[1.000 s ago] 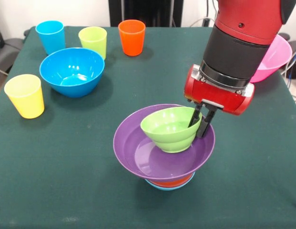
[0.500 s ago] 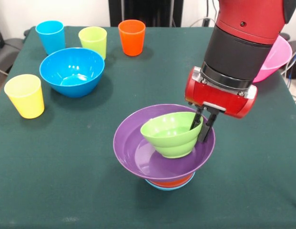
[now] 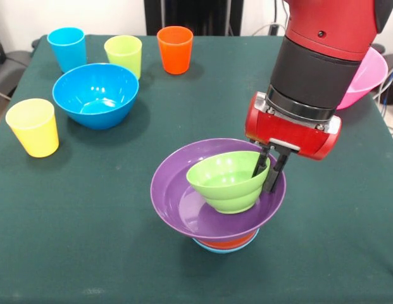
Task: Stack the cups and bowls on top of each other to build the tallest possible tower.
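Small glossy green plastic bowl [image 3: 226, 180] now lower, settling into wide purple plastic bowl [image 3: 215, 190] at lower centre; fingers [image 3: 266, 171] pinch its rim; release likely next.

A robot lab or test room: a red and black arm [image 3: 323, 69] works over a table [image 3: 88, 240] under dark green cloth, bright plastic cups [image 3: 123, 54] and bowls [image 3: 95, 94] laid out, cables [image 3: 391, 79] trailing at 3 o'clock by a plain white wall [image 3: 69, 12].

pink bowl [image 3: 367, 82] mostly behind the arm, light-blue bowl [image 3: 212, 247] nearly hidden under the stack
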